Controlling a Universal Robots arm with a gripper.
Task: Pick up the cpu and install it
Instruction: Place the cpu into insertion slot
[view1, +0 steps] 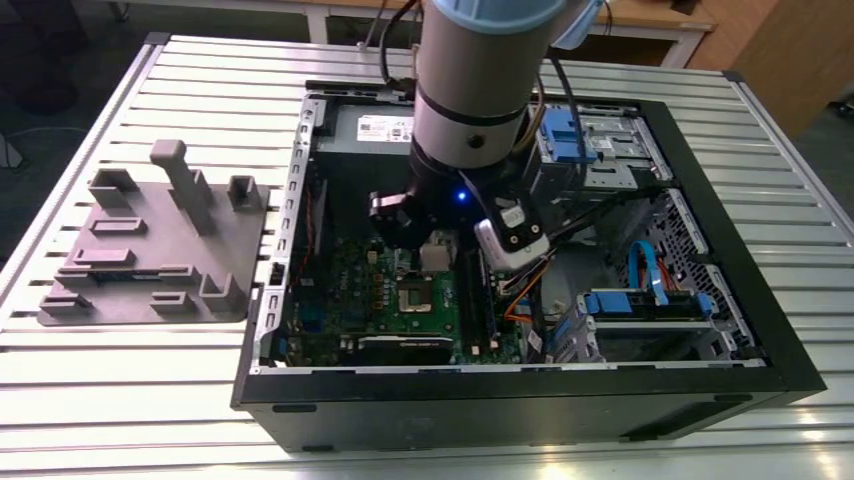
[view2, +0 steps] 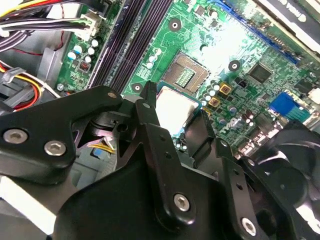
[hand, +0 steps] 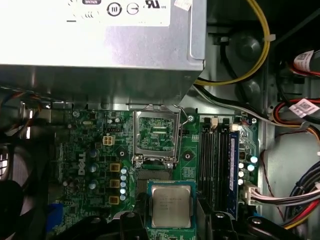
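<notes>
1. Silvery-grey metal is seen on top of the small flat square cpu (hand: 171, 205) with its thin pale rim; in both wrist views it is held clear above the green printed motherboard (hand: 82, 150), so the pick-up is judged done and the installing step is judged to be in hand.
2. The cpu is placed just beside the rectangular silver metal socket frame (hand: 176, 135), which is judged to stand open; the cpu is not yet seated, and no contact with the motherboard can be made out.
3. For seating, it is judged that the cpu's edges must be squared with the socket and that it must be lowered flat, without sliding; the contacts beneath are likely to be bent by a tilted or dragged cpu.
4. The black two-fingered gripper (view2: 176, 120) is closed to the cpu's width; a black finger (view2: 148, 112) is pressed against each of two opposite edges, and nothing else is seen to be touched.
</notes>
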